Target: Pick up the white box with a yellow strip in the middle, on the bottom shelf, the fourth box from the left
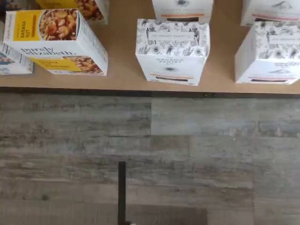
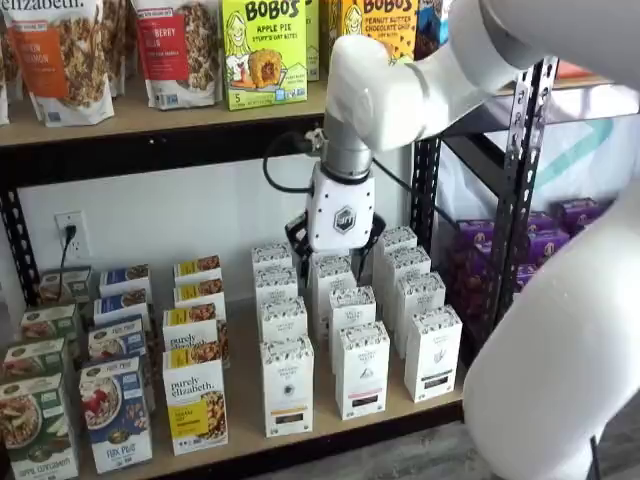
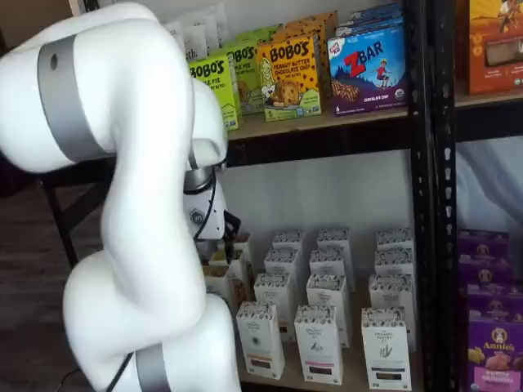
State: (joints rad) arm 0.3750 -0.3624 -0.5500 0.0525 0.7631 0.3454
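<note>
The white box (image 2: 287, 385) stands in the front row of the bottom shelf (image 2: 330, 428), with a grey patterned top and a yellowish strip low on its front. In the wrist view it (image 1: 172, 51) sits near the shelf's front edge (image 1: 122, 77), beside the "purely elizabeth" box. It is probably the leftmost front carton in a shelf view (image 3: 260, 339). My gripper (image 2: 340, 250) hangs above and in front of it, over the floor and not touching the box. Only black finger parts show beside its white body, and a wide gap shows between them. The arm hides it in neither shelf view.
A "purely elizabeth" box (image 2: 193, 400) stands left of the white box. Like white cartons with black strips (image 2: 362, 370) stand to its right, with several more behind. Black uprights (image 2: 520, 180) flank the shelf. Purple boxes (image 3: 490, 343) fill the rack at right. Wood-look floor (image 1: 150, 154) lies below.
</note>
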